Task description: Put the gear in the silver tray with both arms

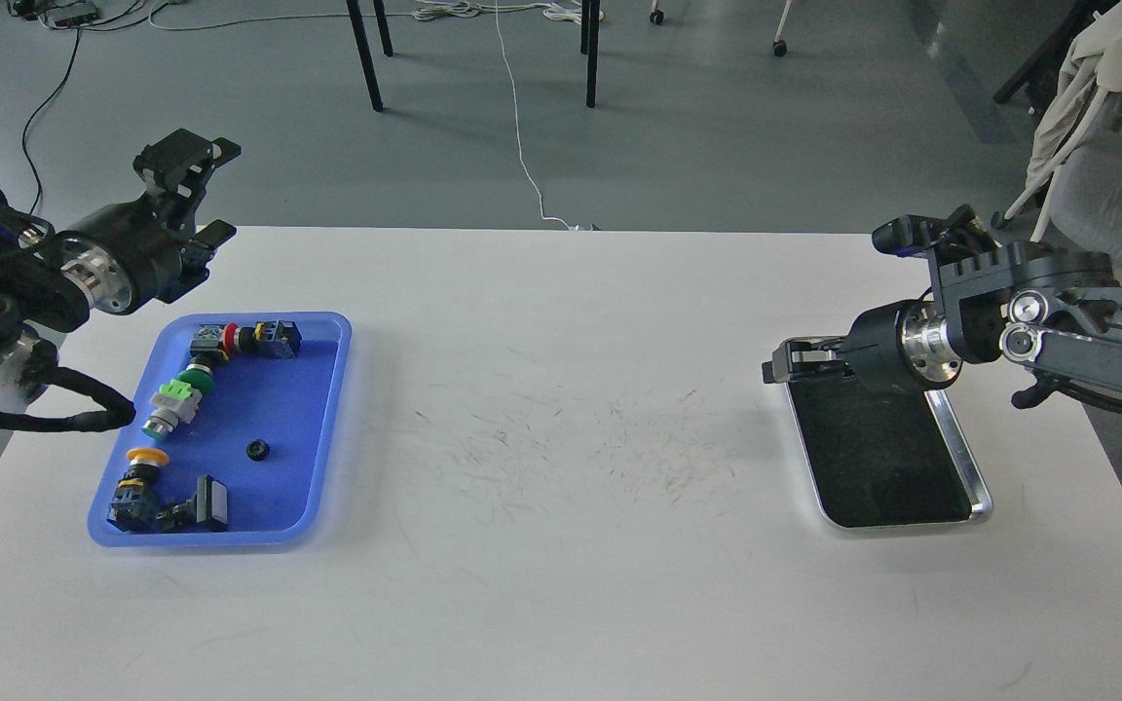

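Observation:
The gear [257, 449] is a small black toothed ring lying in the blue plastic tray [327, 428] at the left. The silver tray [972, 465] lies at the right of the table, its dark bottom bare. My left gripper [203, 195] is open and empty, held above the table's far left edge, behind the blue tray. My right gripper [793, 362] points left over the silver tray's far left corner. It is dark and seen nearly end-on, so I cannot tell its fingers apart. Nothing shows in it.
The blue tray also holds several push-button switches with red, green and yellow caps [176, 401]. The white table [561, 438] has scuff marks in the middle. A grey chair [1116, 195] with draped cloth stands off the far right corner.

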### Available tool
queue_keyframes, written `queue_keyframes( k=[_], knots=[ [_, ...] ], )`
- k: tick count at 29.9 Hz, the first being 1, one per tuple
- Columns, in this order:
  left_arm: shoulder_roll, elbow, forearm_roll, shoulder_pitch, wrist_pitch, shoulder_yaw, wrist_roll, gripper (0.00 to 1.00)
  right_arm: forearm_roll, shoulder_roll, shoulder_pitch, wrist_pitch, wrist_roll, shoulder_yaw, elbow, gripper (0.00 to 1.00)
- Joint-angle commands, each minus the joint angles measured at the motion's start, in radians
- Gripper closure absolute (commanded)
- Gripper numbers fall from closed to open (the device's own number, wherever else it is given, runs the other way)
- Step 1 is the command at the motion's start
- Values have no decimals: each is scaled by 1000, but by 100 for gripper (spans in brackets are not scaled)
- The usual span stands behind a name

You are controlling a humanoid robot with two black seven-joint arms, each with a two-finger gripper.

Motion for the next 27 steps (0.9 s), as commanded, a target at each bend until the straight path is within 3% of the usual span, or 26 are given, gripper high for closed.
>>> queue_keyframes(
  k=[1, 7, 11, 24, 27],
  knots=[
    [-4, 1, 0, 0, 3, 0, 0, 2, -3, -42, -43, -31, 13, 27, -74, 94],
    [-13, 1, 0, 1, 6, 1, 0, 2, -3, -15, -176, -267, 28, 55, -198, 94],
    [-16, 1, 0, 0, 6, 1, 0, 2, -4, 40, -227, -355, 36, 55, -202, 94],
    [-11, 1, 2, 0, 6, 0, 0, 2, -91, 76, -311, -400, 36, 49, -202, 90],
    [-11, 1, 2, 0, 6, 0, 0, 2, -90, 77, -316, -403, 36, 49, -203, 77]
  ],
)
